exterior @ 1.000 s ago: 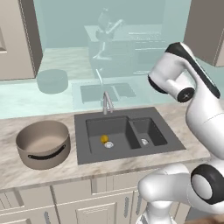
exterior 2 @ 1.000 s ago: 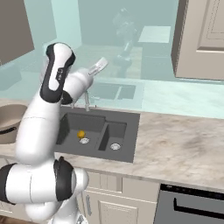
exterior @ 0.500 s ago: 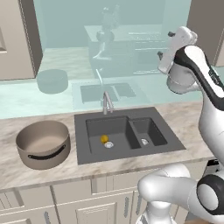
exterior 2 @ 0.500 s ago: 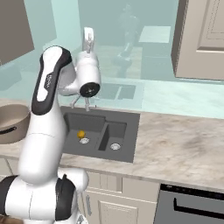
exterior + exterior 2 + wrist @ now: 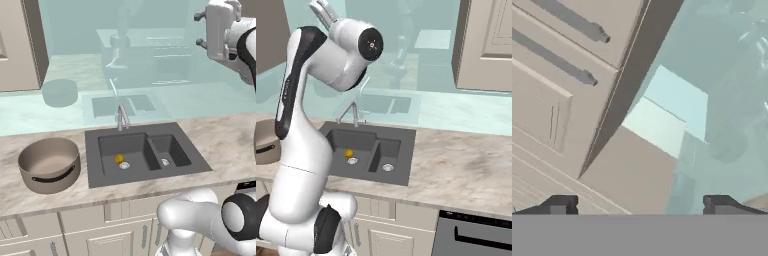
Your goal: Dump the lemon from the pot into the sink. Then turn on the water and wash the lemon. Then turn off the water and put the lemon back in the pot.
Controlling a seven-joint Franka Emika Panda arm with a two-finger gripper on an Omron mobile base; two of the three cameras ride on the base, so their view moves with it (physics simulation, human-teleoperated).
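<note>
My gripper (image 5: 640, 204) standing wide open, holding nothing, facing cabinet. Lemon (image 5: 119, 159) sitting in sink (image 5: 150, 170) larger basin beside drain. Pot (image 5: 50, 164) resting upright on countertop (image 5: 227, 142).

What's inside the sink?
The lemon sits in the bigger basin of the sink, right beside the silver drain. The smaller basin has just its own drain. No water shows. What's down the drains is hidden.

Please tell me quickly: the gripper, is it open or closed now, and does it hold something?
Gripper: open, fingertips wide apart, holding nothing, raised high and pointing at the wall cabinets.
</note>
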